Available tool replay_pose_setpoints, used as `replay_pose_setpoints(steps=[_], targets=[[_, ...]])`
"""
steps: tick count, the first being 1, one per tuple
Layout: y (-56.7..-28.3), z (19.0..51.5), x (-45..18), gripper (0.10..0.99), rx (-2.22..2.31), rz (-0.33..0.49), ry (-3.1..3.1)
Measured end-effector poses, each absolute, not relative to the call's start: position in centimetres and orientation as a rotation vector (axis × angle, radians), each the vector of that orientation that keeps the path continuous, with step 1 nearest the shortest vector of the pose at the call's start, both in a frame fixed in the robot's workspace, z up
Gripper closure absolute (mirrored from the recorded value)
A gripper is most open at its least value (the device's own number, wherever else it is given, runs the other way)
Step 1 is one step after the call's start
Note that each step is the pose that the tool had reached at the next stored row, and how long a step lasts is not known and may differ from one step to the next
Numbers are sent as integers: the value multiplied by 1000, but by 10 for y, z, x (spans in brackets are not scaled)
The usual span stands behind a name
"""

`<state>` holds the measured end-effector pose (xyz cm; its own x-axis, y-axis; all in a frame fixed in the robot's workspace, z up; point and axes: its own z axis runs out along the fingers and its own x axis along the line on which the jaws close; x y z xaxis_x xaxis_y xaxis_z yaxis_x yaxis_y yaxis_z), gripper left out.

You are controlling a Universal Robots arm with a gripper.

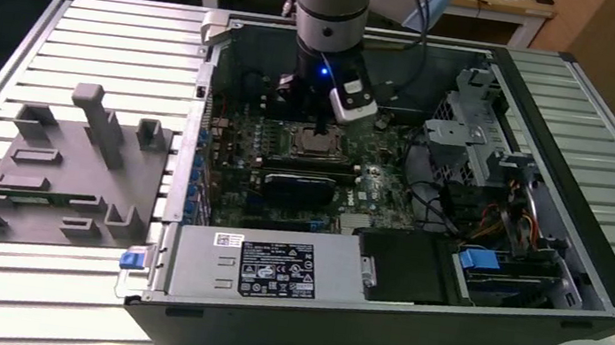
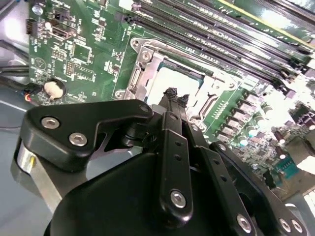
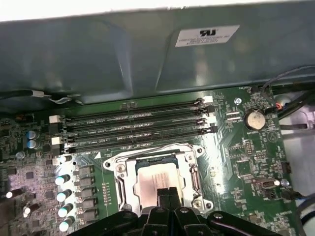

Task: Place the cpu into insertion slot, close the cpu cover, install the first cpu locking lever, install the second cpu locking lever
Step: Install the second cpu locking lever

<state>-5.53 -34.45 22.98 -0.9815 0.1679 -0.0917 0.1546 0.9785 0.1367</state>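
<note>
Claw (image 3: 166,192), fingertips pressed together and gripping nothing, poised directly over the cpu (image 3: 157,179). The cpu lies seated in the insertion slot (image 3: 194,169) on the green motherboard (image 3: 236,152): placement appears done. The cpu cover (image 3: 123,182) seems to frame the chip; whether either locking lever is latched cannot be told. Cpu top: flat, pale silvery-grey, square.
</note>
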Motion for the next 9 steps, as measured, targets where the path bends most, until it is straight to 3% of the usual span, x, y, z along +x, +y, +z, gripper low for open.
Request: replay_pose_setpoints(steps=[9], targets=[[-344, 234, -55, 984, 246, 179, 3022]])
